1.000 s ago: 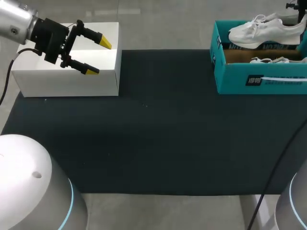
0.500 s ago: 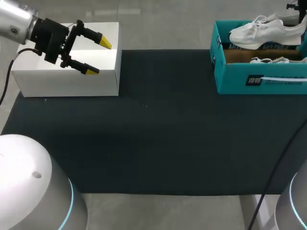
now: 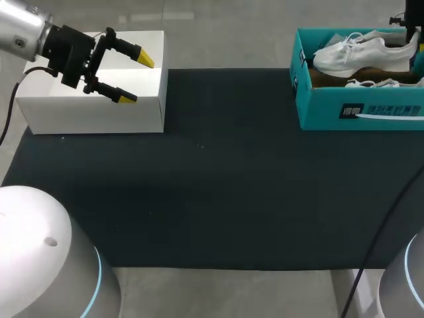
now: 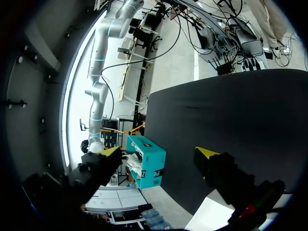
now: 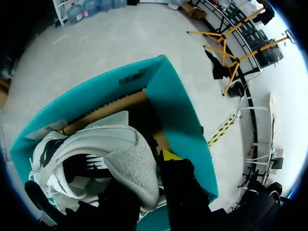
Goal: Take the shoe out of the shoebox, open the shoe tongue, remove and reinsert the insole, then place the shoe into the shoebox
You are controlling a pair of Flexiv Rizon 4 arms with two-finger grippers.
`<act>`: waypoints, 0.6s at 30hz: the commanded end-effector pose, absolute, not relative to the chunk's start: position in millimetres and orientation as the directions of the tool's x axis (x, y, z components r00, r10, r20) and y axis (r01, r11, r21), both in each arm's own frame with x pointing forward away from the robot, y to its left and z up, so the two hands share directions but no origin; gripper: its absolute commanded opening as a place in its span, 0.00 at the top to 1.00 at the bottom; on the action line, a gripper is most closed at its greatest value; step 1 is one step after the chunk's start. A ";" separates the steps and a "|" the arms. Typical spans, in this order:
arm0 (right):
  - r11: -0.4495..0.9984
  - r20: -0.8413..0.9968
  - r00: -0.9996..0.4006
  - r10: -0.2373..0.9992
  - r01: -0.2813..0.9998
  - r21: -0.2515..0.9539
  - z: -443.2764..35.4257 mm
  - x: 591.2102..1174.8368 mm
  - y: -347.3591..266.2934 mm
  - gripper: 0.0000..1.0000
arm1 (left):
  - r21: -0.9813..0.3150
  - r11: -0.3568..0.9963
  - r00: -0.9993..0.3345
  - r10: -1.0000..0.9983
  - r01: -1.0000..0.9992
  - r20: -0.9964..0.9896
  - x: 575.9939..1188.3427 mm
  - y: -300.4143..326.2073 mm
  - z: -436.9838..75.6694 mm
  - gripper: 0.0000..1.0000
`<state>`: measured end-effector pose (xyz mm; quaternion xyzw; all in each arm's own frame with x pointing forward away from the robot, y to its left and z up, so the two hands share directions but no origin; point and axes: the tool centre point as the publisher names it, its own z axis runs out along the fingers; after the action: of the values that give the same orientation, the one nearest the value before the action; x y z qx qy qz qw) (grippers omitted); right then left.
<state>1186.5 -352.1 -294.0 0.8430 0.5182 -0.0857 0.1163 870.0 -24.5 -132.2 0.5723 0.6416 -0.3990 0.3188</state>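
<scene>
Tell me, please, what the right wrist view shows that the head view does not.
Only the right wrist view shows how the right hand holds the shoe: one finger on either side of the heel, with one yellow tip showing beside it. Only the head view shows the left hand, open over the white box, and the dark table. Both views show the white shoe and the teal shoebox, with the shoe partly above the box's rim.
</scene>
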 end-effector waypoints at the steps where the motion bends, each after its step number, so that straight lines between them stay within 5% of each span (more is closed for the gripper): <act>1: -0.464 -0.279 0.450 0.849 0.886 0.015 -318.2 1202.8 -352.2 1.00 | -0.147 0.025 -0.141 0.482 0.989 -0.865 870.5 -24.5 -132.0 0.00; 18: -0.577 -0.251 0.547 0.798 0.815 -0.060 -371.0 1197.8 -375.1 1.00 | -0.147 0.025 -0.141 0.482 0.989 -0.865 870.5 -24.5 -132.0 0.00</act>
<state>1182.8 -369.8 -362.1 0.8702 0.4700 -0.0721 0.1293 870.0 -24.5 -132.2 0.5724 0.6415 -0.3990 0.3188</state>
